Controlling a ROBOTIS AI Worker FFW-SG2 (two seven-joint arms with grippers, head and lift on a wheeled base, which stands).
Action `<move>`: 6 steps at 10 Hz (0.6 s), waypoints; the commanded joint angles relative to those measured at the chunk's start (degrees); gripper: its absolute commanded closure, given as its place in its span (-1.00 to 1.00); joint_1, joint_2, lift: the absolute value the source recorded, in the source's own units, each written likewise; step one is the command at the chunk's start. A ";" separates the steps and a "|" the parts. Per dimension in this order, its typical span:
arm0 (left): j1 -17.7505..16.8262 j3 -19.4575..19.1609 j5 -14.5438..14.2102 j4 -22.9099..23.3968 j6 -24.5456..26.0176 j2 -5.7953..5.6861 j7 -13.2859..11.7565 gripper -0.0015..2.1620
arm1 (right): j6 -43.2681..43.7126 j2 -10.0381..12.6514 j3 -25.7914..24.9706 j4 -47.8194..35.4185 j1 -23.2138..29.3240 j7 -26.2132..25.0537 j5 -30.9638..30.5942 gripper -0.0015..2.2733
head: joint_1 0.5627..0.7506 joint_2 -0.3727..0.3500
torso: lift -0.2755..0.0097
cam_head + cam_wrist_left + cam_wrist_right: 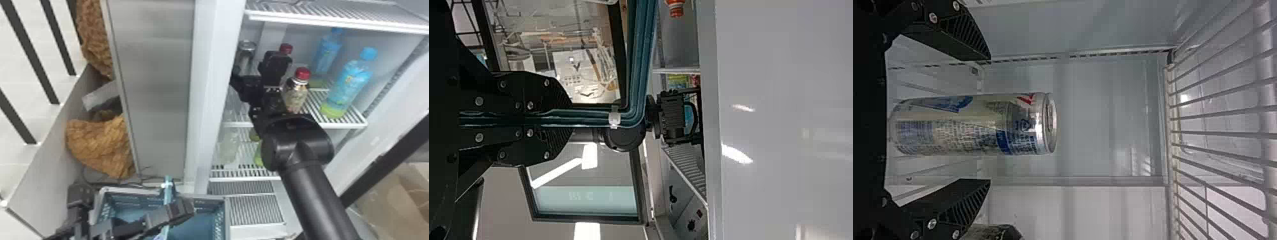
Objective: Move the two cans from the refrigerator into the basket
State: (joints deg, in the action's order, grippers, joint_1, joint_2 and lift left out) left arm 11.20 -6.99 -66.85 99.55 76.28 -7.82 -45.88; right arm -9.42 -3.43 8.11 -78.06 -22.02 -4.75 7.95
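While the refrigerator [210, 63] stands open, the basket [223, 201] sits low at its front — the left gripper [182, 209] is clamped on the basket's handle [168, 183]. The right gripper [255, 65], inside the refrigerator, has its fingers spread either side of one can [973, 125] — upright on the shelf, touching neither finger.

R arm [319, 198] is blk w/ ridged jaws, silver screws [931, 224].

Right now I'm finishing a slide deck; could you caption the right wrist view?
Jaws open on either side, the right gripper flanks an upright can inside the refrigerator.
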 commanded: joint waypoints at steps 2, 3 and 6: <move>-0.23 0.02 -0.11 -0.20 -0.20 0.00 0.00 0.10 | 0.00 0.18 0.00 3.74 -2.60 0.00 -0.64 -0.85 | 0.41 -0.43 | 0.72; -0.23 0.13 -0.11 -0.34 -0.20 0.00 0.00 0.10 | 0.00 0.26 0.00 5.29 -3.58 0.00 -0.64 -0.85 | 0.41 -0.43 | 0.72; -0.37 0.13 -0.11 -0.34 -0.20 0.00 0.00 0.10 | 0.00 0.26 0.00 6.42 -4.85 -0.35 -0.87 -0.78 | 0.41 -0.44 | 0.72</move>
State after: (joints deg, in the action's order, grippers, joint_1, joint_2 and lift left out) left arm 10.82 -6.86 -66.95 99.21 76.07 -7.82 -45.88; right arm -9.42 -3.16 8.07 -71.87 -26.68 -5.03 7.07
